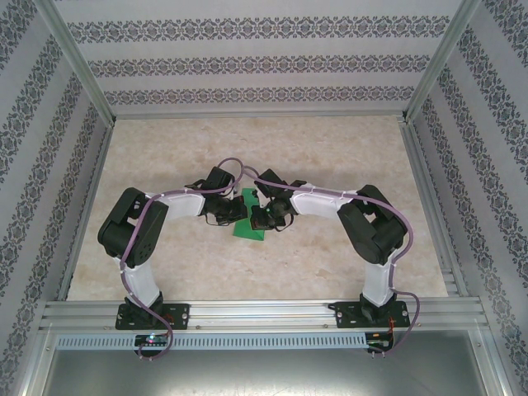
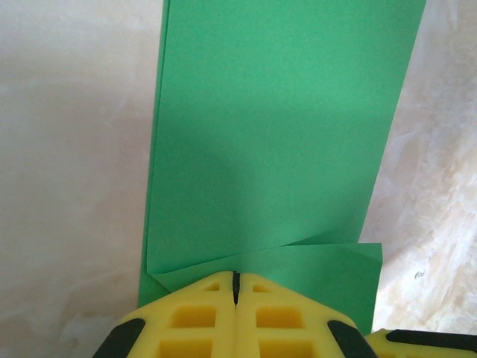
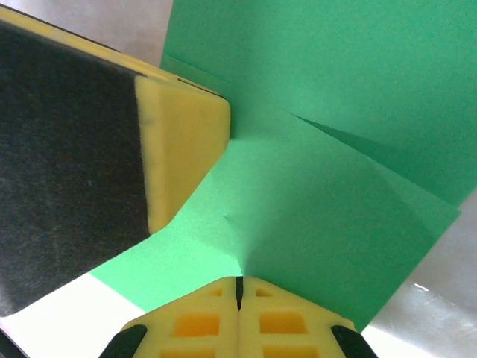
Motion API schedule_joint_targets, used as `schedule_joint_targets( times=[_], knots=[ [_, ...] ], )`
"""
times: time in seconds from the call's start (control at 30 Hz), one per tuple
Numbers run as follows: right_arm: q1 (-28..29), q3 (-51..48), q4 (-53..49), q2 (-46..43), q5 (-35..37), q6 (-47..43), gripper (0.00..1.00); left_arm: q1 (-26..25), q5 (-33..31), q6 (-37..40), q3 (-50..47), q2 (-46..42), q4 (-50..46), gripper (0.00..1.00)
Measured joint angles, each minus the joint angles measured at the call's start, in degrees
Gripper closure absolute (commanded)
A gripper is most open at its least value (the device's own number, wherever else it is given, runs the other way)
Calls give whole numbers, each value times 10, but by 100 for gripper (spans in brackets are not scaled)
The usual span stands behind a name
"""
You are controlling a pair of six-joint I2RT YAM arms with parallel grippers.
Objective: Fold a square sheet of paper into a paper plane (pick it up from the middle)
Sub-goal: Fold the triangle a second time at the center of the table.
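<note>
The square sheet of paper [image 1: 247, 228] is bright green and folded into overlapping layers at the middle of the table, between my two grippers. In the left wrist view a long green strip of the paper [image 2: 268, 134] runs away from my left gripper [image 2: 235, 277], whose jaws are shut with the folded edge peaking at their seam. My right gripper [image 3: 240, 282] is shut on the paper [image 3: 328, 186], which puckers into its seam. A finger [image 3: 182, 142] of the left gripper touches the sheet from the left. In the top view the left gripper [image 1: 238, 216] and right gripper [image 1: 264, 218] nearly meet. The paper plane is still unfinished.
The tabletop [image 1: 330, 157] is pale and marbled, walled on three sides by patterned panels [image 1: 264, 62]. An aluminium rail [image 1: 264, 315] carrying both arm bases runs along the near edge. Both forearms arch inward over the table's centre.
</note>
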Motion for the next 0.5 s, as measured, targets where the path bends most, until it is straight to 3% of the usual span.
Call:
schedule_joint_targets(
  times=[0.5],
  knots=[
    [4,0,-2,10,9,-2,100,0,0,-6,-1,0,2,100]
  ],
)
